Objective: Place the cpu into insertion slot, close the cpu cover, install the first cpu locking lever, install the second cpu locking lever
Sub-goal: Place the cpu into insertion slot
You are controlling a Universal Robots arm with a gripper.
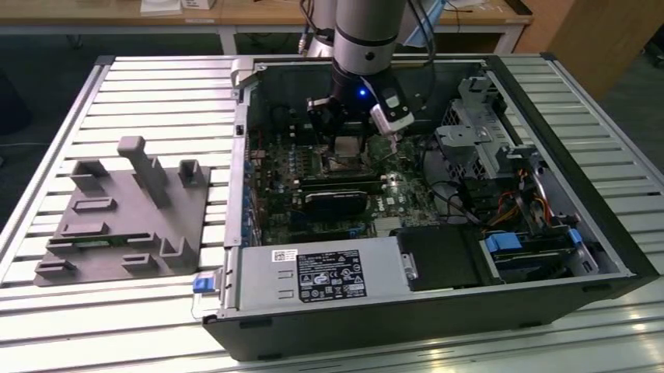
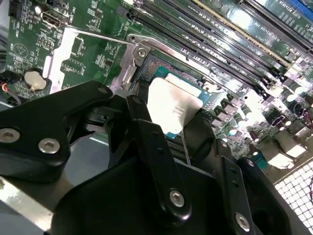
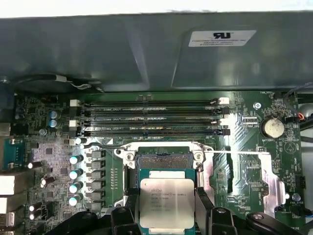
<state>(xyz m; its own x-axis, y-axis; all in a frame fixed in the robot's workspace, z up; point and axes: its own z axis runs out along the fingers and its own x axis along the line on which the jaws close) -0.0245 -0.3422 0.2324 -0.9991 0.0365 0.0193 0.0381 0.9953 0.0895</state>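
Inside the open computer case (image 1: 612,260), toward its far side, your arm reaches down over the green board. Your gripper (image 3: 166,218) is mostly open around the cpu (image 3: 166,200), with a black finger (image 3: 128,215) against each of two opposite edges and the pale metal face up. In both wrist views the cpu sits over the insertion slot (image 3: 164,159), whose dark far part shows beyond the cpu's edge. Whether it is seated, you cannot tell. Long black memory slots (image 3: 149,117) run just past the insertion slot. On the slatted table (image 1: 155,85), at the exterior view's left, a grey fixture block (image 1: 124,214) stands close beside the computer case.
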